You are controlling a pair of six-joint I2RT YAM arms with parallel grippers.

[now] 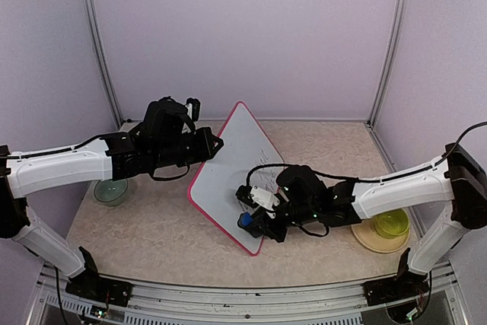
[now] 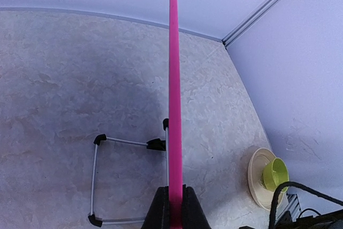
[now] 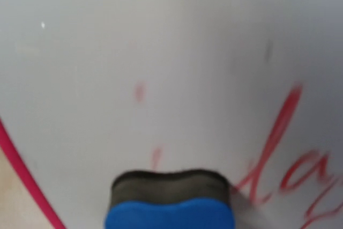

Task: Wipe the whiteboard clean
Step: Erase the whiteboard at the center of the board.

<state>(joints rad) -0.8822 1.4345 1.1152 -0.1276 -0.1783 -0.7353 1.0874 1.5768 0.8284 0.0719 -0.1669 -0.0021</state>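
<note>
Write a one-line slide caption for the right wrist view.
Blue eraser with dark felt against the whiteboard, red handwriting at lower right.

The whiteboard (image 1: 236,150) stands between a bowl (image 1: 111,190) and a plate (image 1: 369,240).

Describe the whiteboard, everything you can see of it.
The whiteboard is a white panel with a thin pink-red rim and rounded corners, standing steeply, with a black-footed wire stand behind it. The left gripper clamps its rim; the right gripper presses a blue eraser on its face beside red handwriting.
</note>
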